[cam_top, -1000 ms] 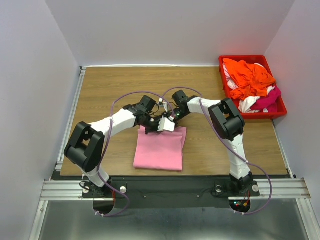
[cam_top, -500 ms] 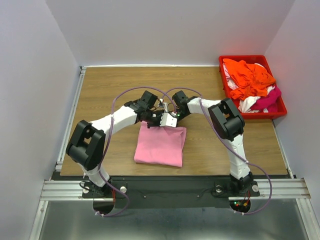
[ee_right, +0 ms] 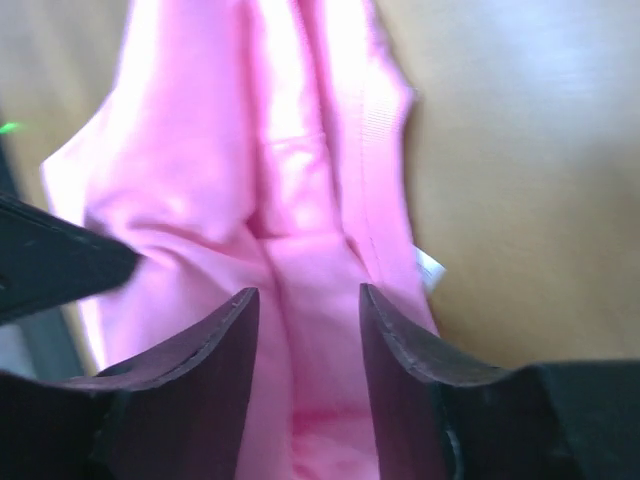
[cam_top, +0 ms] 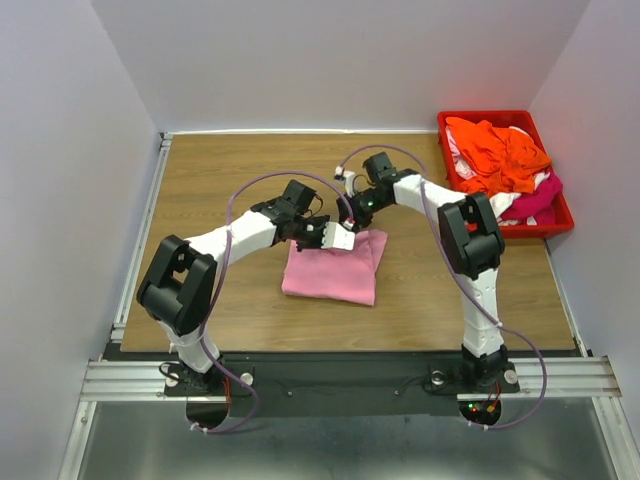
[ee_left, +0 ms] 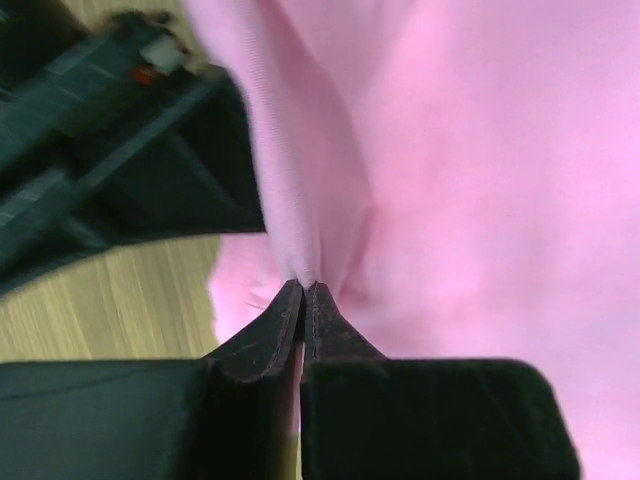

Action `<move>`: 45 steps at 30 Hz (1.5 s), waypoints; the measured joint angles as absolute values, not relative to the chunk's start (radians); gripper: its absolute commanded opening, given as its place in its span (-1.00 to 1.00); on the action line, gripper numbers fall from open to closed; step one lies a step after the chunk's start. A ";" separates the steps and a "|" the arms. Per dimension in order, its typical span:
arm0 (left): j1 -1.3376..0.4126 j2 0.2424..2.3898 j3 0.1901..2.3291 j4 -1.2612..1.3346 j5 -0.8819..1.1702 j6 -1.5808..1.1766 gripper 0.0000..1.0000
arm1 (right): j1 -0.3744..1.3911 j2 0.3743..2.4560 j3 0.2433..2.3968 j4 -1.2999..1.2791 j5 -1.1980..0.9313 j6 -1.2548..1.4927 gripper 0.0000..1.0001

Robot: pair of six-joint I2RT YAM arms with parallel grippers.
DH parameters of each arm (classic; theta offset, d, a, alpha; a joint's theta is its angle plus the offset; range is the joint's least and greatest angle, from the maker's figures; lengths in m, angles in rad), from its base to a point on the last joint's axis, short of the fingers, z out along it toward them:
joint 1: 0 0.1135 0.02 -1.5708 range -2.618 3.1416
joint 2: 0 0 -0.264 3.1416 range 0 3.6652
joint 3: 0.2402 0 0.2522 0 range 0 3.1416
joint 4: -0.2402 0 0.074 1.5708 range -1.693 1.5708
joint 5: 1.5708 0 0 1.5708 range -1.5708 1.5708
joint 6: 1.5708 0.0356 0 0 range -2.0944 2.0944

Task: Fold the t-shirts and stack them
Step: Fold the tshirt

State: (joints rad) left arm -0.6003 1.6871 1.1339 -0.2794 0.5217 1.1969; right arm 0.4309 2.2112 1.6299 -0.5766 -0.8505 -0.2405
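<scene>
You are sliding the soft light pink cloth t-shirt [cam_top: 335,270] farther away. Your left tool [ee_left: 303,290] is pinching it, your right tool [ee_right: 305,300] is spread open; keep pulling slowly.

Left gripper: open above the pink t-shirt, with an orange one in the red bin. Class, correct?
No: the left gripper is shut on a fold of the pink t-shirt, per the left wrist view. The orange t-shirt is in the red bin.

Matt pink cloth t-shirt [cam_top: 335,272] on smooth wood-grain table [cam_top: 220,170]
</scene>
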 measured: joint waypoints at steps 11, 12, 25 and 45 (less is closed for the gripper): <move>-0.550 1.684 1.142 -0.184 0.507 1.093 0.22 | 0.283 2.121 1.707 -0.586 -0.706 -0.247 0.38; -0.545 1.680 1.142 -0.179 0.506 1.082 0.22 | 0.282 2.114 1.707 -0.588 -0.706 -0.247 0.37; -0.416 1.664 1.193 -0.219 0.567 0.859 0.12 | 0.292 2.088 1.683 -0.633 -0.706 -0.272 0.25; -0.398 1.711 1.018 -0.241 0.632 0.645 0.02 | 0.292 2.088 1.581 -0.734 -0.598 -0.392 -0.67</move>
State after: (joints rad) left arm -0.3985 1.7111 1.0183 -0.2409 0.6323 0.6449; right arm 0.2924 2.0876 1.5814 -0.7341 -0.5976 -0.3916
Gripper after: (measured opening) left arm 0.522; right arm 0.292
